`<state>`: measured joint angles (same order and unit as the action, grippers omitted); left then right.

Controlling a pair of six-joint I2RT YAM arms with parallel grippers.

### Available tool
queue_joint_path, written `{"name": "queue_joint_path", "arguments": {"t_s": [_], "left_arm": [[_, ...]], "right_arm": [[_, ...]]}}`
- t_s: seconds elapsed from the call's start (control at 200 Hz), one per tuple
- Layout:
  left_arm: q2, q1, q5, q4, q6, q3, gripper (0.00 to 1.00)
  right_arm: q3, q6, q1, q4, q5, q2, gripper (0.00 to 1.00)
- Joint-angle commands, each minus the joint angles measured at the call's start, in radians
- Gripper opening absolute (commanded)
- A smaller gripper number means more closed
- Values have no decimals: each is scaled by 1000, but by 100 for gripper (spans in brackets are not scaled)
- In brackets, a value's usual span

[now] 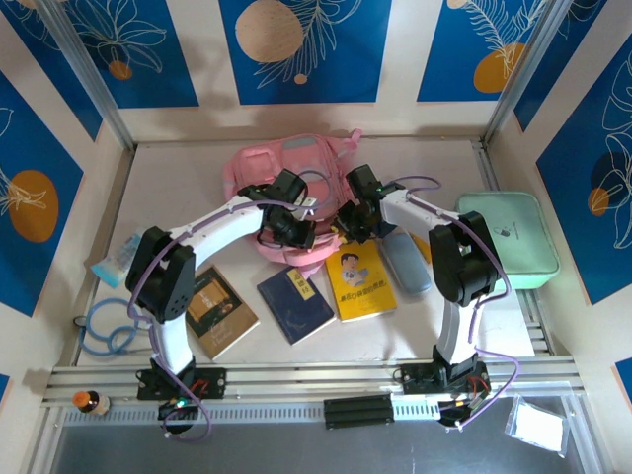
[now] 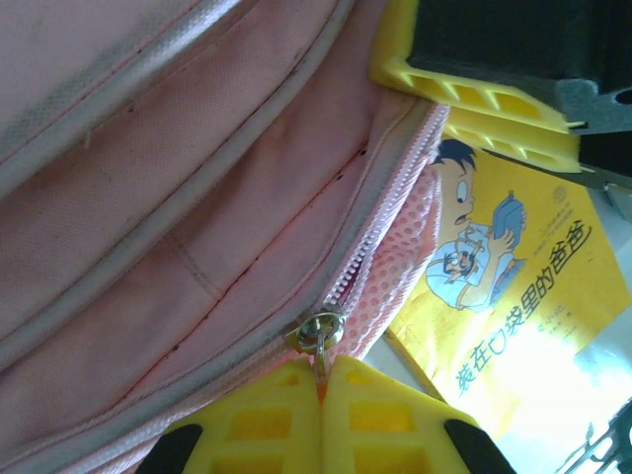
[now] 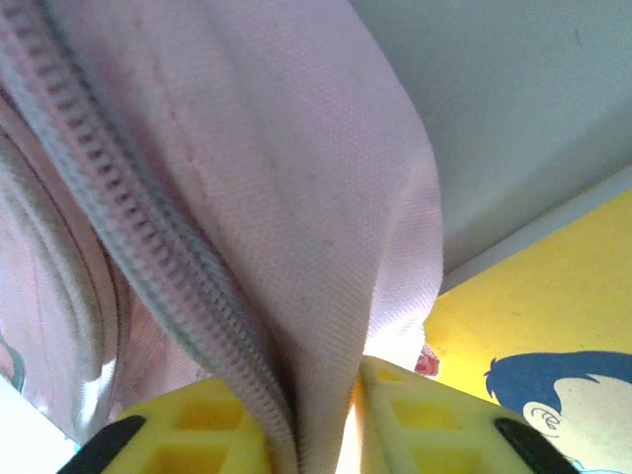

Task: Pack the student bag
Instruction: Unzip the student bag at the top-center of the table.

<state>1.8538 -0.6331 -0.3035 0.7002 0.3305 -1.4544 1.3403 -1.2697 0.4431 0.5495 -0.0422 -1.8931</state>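
While left hand (image 2: 321, 387) pinches zip pull (image 2: 321, 333), right hand (image 3: 322, 413) clamps student bag (image 1: 259, 166) fabric (interior hidden).

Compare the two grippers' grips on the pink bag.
The left gripper pinches only the small metal zip pull, fingers nearly touching. The right gripper clamps a thick fold of student bag fabric, fingers held apart. Both are yellow-fingered and closed on the bag.

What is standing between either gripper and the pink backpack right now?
Nothing visible. The left gripper is shut on the zip pull of the student bag, and the right gripper pinches a fabric fold of the bag beside its zip.
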Motion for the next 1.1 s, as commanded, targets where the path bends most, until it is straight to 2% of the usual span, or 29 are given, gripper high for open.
{"name": "queue_joint_path", "arguments": {"t_s": [0.0,0.385,0.55,0.805,0.965,1.095], "left_arm": [[-23,1,41,106,-39,-27,0],[-137,85,175,184,-139,118,0],[-160,163,158,183,-169,174,0],[-97,267,208,180,-192,153,0],[-32,341,142,176,-236,101,0],[17,399,130,188,-250,41,0]], "right_arm": [[-13,1,-1,37,82,7,18],[-11,71,-4,19,163,47,15],[-3,115,-5,6,151,49,14],[20,163,-3,17,162,50,11],[-48,206,-4,-92,125,84,12],[-50,224,-7,-92,119,82,12]]}}
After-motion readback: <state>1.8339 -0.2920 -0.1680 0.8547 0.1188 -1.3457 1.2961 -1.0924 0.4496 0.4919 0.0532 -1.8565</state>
